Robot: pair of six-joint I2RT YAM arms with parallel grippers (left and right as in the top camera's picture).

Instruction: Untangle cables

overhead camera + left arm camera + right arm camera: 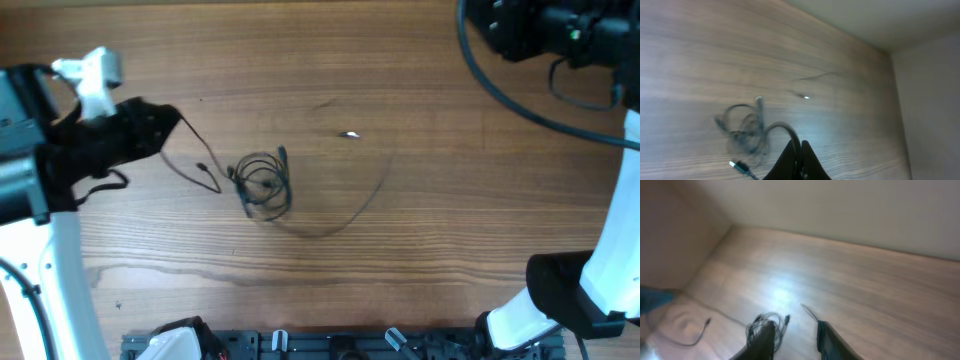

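Left gripper (168, 120) over left side of table (420, 260), fingers pressed together, pinching thin black strand (782, 126) that arcs over to cable tangle (265, 187). Plug end (737, 166) hangs in air just left of tangle. Tangle sits centre-left, loosely coiled, flat on table. Long loose tail (350, 212) curves from tangle's near side out to right. Small bright speck (350, 134) farther back, apart from tail. Right gripper (794, 326) at far right, above table, fingers spread apart, holding nothing.
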